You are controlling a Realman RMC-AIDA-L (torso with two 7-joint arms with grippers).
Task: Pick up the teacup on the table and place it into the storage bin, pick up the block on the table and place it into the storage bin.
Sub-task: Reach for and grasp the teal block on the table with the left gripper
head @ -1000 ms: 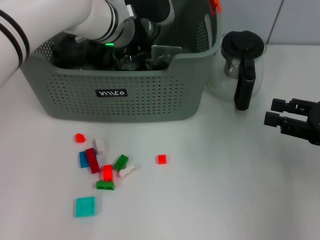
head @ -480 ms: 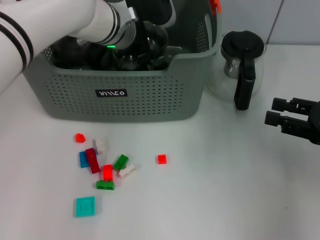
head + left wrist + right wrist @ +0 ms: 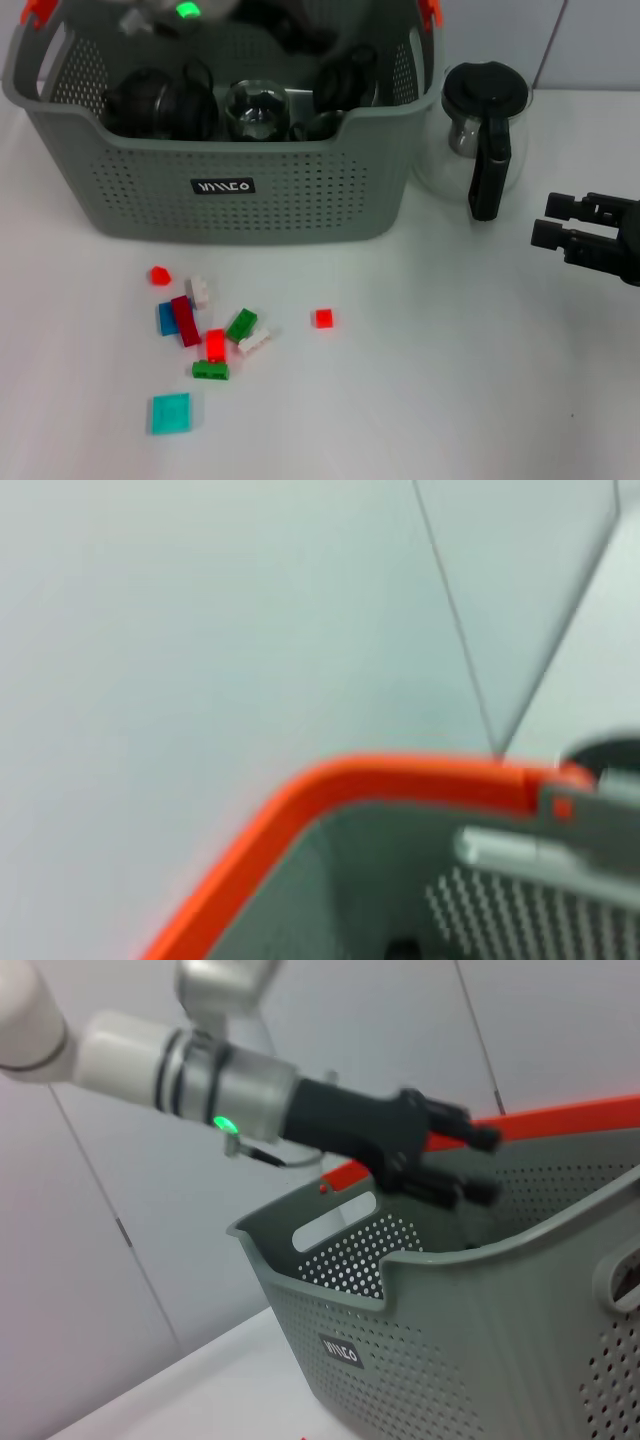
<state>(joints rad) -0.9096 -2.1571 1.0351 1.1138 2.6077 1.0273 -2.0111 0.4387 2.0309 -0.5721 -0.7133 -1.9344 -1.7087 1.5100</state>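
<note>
The grey-green storage bin (image 3: 230, 215) stands at the back left of the table. Inside it a clear glass teacup (image 3: 255, 112) sits between dark vessels (image 3: 160, 100). No teacup is on the table. Loose blocks lie in front of the bin, among them a small red block (image 3: 322, 318) on its own and a teal plate (image 3: 170, 412). In the right wrist view my left gripper (image 3: 478, 1165) hovers above the bin's rim (image 3: 560, 1120), open and empty. In the head view it shows as a dark blur beside its wrist light (image 3: 185, 10). My right gripper (image 3: 550, 222) rests open at the right edge.
A glass coffee pot with a black handle (image 3: 485, 130) stands right of the bin. The cluster of red, green, white and blue blocks (image 3: 212, 345) lies at front left. The left wrist view shows the bin's orange rim (image 3: 400, 778) against a pale wall.
My left arm has risen out of the bin and pulled back toward the top of the head view, leaving the vessels inside uncovered. The right arm and the blocks have not moved.
</note>
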